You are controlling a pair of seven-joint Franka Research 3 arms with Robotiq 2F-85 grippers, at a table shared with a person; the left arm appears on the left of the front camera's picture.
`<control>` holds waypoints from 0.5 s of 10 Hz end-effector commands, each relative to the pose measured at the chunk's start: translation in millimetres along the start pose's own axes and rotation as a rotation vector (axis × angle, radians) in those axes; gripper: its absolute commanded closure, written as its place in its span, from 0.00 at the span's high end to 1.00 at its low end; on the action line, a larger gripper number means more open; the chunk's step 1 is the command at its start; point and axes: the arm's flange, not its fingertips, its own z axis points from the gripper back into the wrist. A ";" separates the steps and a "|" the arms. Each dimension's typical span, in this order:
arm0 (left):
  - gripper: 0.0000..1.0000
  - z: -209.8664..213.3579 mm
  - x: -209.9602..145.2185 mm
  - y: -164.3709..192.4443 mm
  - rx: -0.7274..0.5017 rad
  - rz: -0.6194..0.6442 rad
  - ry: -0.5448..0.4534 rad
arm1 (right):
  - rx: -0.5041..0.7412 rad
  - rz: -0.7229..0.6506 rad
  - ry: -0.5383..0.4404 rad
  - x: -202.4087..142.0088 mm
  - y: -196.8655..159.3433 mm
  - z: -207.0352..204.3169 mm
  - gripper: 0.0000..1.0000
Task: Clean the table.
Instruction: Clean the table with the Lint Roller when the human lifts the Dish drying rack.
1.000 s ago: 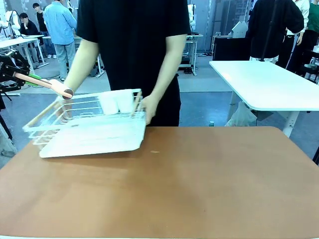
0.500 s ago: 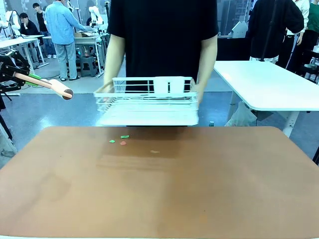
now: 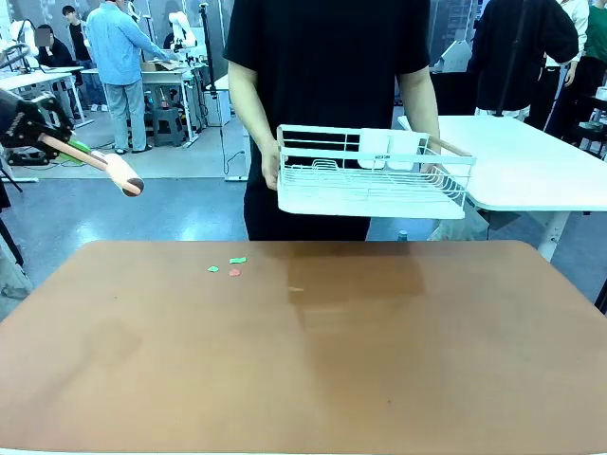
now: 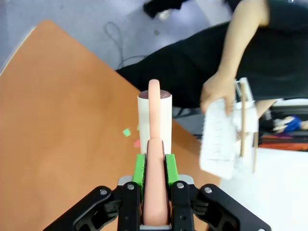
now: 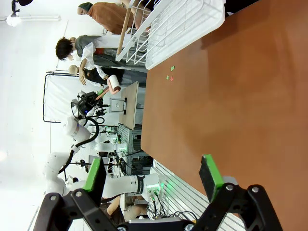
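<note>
Front camera sits low at the table's near edge, facing the person across it. Left wrist camera hangs off its far left corner, looking down from close in. Right wrist camera, rolled sideways, looks along it from the right end. All three catch the coloured scraps.

Brown table matte, leather-like; rack white coated wire; roller handle smooth pink plastic.

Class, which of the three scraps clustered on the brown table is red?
The red scrap, just robot-side of the larger green scrap, with the smaller green scrap left of it.
</note>
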 end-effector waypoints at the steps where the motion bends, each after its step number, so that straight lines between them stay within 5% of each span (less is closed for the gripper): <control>1: 0.21 -18.3 59.7 -35.2 0.168 -0.242 0.203 | 0.016 0.005 -0.003 0.6 3.3 0.7 1.00; 3: 0.21 -75.7 87.5 -12.7 0.210 -0.505 0.427 | 0.016 0.005 -0.003 0.6 3.3 0.7 1.00; 5: 0.21 -117.9 93.4 5.0 0.225 -0.512 0.522 | 0.016 0.005 -0.003 0.6 3.3 0.7 1.00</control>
